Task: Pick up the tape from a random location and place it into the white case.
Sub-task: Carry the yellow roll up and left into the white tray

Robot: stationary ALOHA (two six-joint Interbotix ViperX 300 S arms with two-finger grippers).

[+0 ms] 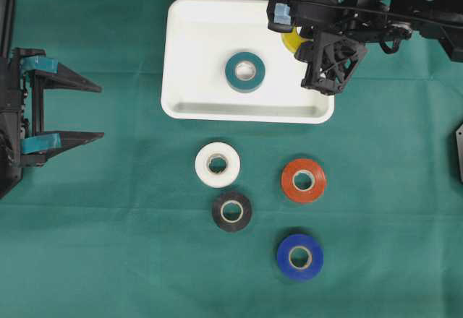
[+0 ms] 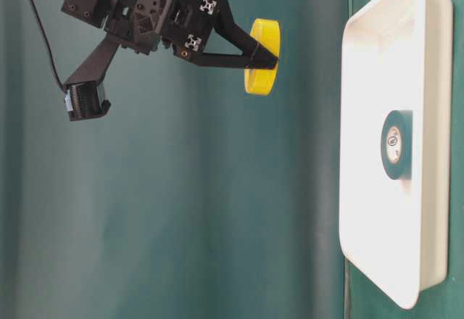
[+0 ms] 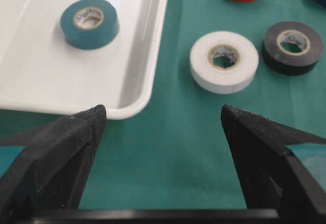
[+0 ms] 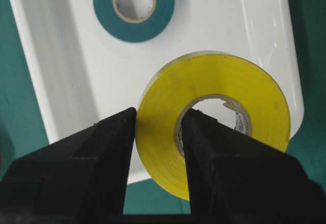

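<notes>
Right gripper point(image 4: 159, 132) pinching yellow tape roll point(image 4: 224, 89) through wall: one finger in core, one outside. Roll likely light, stiff, slick-sided; that hold suits it. It hangs above white case point(image 4: 56, 76) corner. Left gripper point(image 3: 162, 119) wide, empty.

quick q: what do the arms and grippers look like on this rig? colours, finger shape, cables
Both arms are black. The left gripper has two long wedge-shaped black fingers tapering to points, with teal pieces at their bases. The right gripper has the same tapered black fingers; its wrist is open-framed black parts with silver screws, a bluish-grey block on it, and a thin black cable trailing behind.
</notes>
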